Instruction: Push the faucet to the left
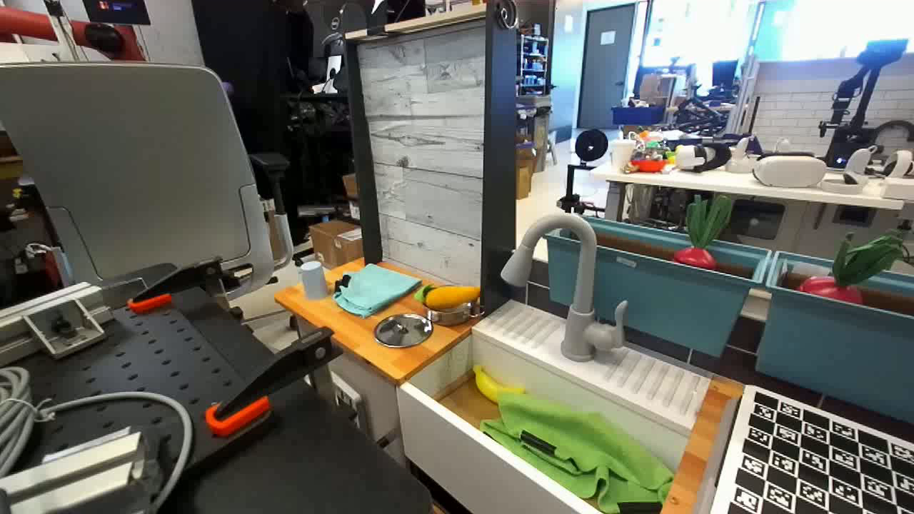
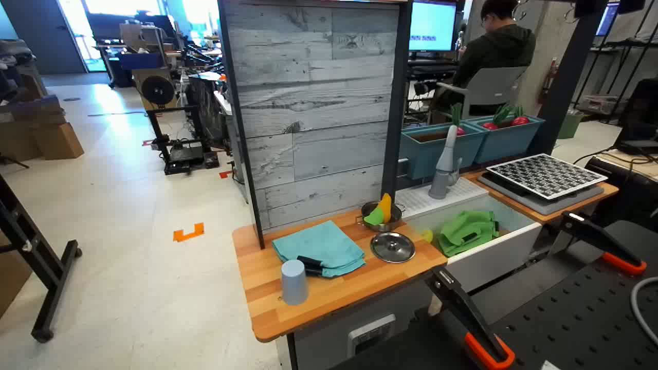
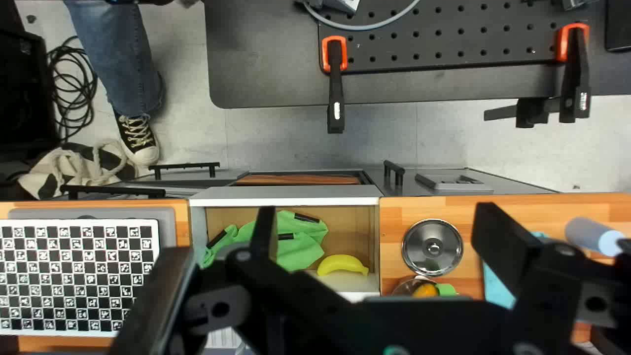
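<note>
The grey faucet (image 1: 586, 275) stands upright on the white ribbed ledge behind the white sink (image 1: 475, 450). Its spout hooks over toward the picture's left, with the nozzle pointing down. The faucet also shows in an exterior view (image 2: 445, 159), with its spout seen nearly end-on. In the wrist view the faucet is mostly hidden behind the left finger; only small grey bits show there. My gripper (image 3: 377, 222) is wide open in the wrist view, with nothing between its fingers. It is above the sink and the wooden counter. Neither the arm nor the gripper shows in the exterior views.
The sink holds a green cloth (image 3: 298, 246) and a yellow banana (image 3: 341, 265). The counter bears a lid (image 3: 432, 247), a pot (image 2: 380, 222) with toy food, a teal cloth (image 2: 321, 246) and a cup (image 2: 294, 282). Teal planters (image 1: 643, 285) stand behind the faucet. A checkered board (image 3: 74, 276) lies beside the sink.
</note>
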`<state>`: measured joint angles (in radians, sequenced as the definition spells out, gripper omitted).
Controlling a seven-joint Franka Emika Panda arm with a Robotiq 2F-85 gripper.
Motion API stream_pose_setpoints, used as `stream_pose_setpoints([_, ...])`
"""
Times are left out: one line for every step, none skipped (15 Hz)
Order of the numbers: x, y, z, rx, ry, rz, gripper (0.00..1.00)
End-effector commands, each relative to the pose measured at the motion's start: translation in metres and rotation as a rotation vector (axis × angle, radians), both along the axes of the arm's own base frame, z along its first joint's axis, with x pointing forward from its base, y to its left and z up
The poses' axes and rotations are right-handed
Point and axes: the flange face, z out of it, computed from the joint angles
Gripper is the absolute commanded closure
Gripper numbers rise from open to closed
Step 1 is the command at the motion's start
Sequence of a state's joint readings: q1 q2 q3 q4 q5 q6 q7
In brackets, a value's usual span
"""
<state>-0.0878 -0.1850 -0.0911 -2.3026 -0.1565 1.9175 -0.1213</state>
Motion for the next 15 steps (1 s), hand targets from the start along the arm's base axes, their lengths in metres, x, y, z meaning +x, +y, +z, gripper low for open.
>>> stream_pose_setpoints([0.0,0.0,0.001,0.0,0.0,0.0,0.0])
stream_pose_setpoints([0.0,0.0,0.001,0.0,-0.001,0.0,0.0])
stream_pose_setpoints([0.0,0.0,0.001,0.0,-0.001,0.0,0.0])
stream_pose_setpoints([0.0,0.0,0.001,0.0,-0.001,0.0,0.0])
stream_pose_setpoints([0.0,0.0,0.001,0.0,-0.001,0.0,0.0])
stream_pose_setpoints([0.0,0.0,0.001,0.0,-0.001,0.0,0.0])
stream_pose_setpoints([0.001,0.0,0.001,0.0,-0.001,0.0,0.0])
stream_pose_setpoints([0.003,-0.003,-0.003,0.007,-0.007,-0.024,0.0])
stream_pose_setpoints([0.008,-0.007,-0.008,0.018,-0.023,-0.053,0.0])
stream_pose_setpoints([0.014,-0.009,-0.013,0.026,-0.029,-0.081,0.0])
stream_pose_setpoints([0.022,-0.012,-0.019,0.038,-0.046,-0.121,0.0])
stream_pose_setpoints([0.028,-0.016,-0.025,0.061,-0.081,-0.164,0.0])
stream_pose_setpoints([0.034,-0.018,-0.031,0.08,-0.102,-0.194,0.0])
stream_pose_setpoints([0.042,-0.02,-0.038,0.108,-0.134,-0.239,0.0])
stream_pose_setpoints([0.05,-0.022,-0.046,0.126,-0.155,-0.28,0.0])
